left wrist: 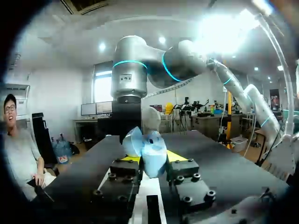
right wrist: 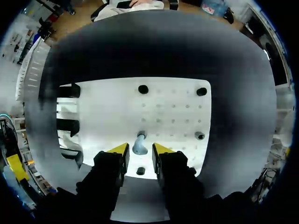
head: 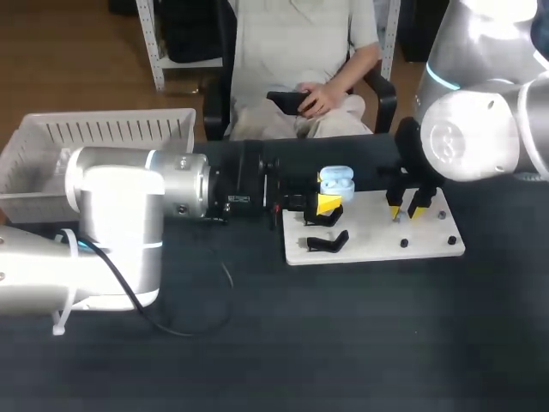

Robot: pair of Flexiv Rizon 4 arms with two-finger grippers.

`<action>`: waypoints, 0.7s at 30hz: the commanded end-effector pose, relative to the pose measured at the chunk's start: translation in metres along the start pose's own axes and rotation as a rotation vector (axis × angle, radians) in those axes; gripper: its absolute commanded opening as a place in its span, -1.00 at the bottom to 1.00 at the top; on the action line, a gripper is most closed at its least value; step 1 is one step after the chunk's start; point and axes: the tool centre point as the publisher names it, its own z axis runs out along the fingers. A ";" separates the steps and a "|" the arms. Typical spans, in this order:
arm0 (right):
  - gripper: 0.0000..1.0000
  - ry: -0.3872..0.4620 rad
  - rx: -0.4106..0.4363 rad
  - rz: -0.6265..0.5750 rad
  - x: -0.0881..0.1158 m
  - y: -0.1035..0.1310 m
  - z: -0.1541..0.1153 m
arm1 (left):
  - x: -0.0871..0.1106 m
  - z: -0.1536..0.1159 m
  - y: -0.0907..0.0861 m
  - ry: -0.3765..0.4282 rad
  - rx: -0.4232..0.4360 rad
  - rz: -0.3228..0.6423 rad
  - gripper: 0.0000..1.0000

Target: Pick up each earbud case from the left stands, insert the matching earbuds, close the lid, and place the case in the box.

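Our left gripper point(left wrist: 152, 161) clamps a pale-blue earbud case point(head: 335, 182), lid seemingly open; right gripper point(right wrist: 140, 150), spread apart, above white board point(right wrist: 173, 107) on dark bench point(head: 343, 343).

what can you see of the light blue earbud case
The earbud case is pale blue, rounded and glossy, like plastic. Its lid looks open, tilted back from the body. The left tool is shut on it, a yellow tip at each side, holding it over the white board.

Silver arms point(head: 116, 193) — cyan rings point(head: 439, 80), yellow fingertips point(right wrist: 118, 148) (black cable point(head: 140, 312))
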 end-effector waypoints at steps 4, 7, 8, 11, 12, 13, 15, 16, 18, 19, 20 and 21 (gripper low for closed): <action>-0.47 0.003 0.005 0.006 0.000 -0.001 0.004 | 0.000 0.001 -0.002 -0.002 -0.010 0.004 -1.00; -0.56 0.006 0.008 0.008 0.000 -0.001 0.005 | 0.000 0.001 -0.002 -0.002 -0.010 0.004 -1.00; -0.60 0.008 0.009 0.010 0.000 -0.001 0.006 | 0.000 0.001 -0.002 -0.002 -0.010 0.004 -1.00; -0.85 0.011 0.011 0.012 -0.001 -0.001 0.006 | 0.000 0.001 -0.002 -0.002 -0.010 0.004 -1.00; -1.00 0.011 0.011 0.013 -0.001 -0.001 0.006 | 0.000 0.001 -0.002 -0.002 -0.010 0.004 -1.00; -1.00 0.011 0.011 0.014 -0.001 -0.001 0.006 | 0.000 0.001 -0.002 -0.002 -0.010 0.004 -1.00; -1.00 0.011 0.010 0.016 -0.001 -0.002 0.005 | 0.000 0.001 -0.002 -0.002 -0.010 0.004 -1.00; -1.00 0.011 0.010 0.017 -0.001 -0.002 0.005 | 0.000 0.001 -0.002 -0.002 -0.010 0.004 -1.00; -1.00 0.010 0.012 0.018 -0.001 -0.002 0.004 | 0.000 0.001 -0.002 -0.002 -0.010 0.004 -1.00; -1.00 0.010 0.012 0.018 0.000 -0.002 0.002 | 0.000 0.001 -0.002 -0.002 -0.010 0.004 -1.00; -1.00 0.012 0.010 0.019 0.000 -0.003 0.000 | 0.000 0.001 -0.002 -0.002 -0.010 0.004 -1.00; -1.00 0.016 -0.005 0.022 0.001 -0.003 -0.002 | 0.000 0.001 -0.002 -0.002 -0.010 0.004 -1.00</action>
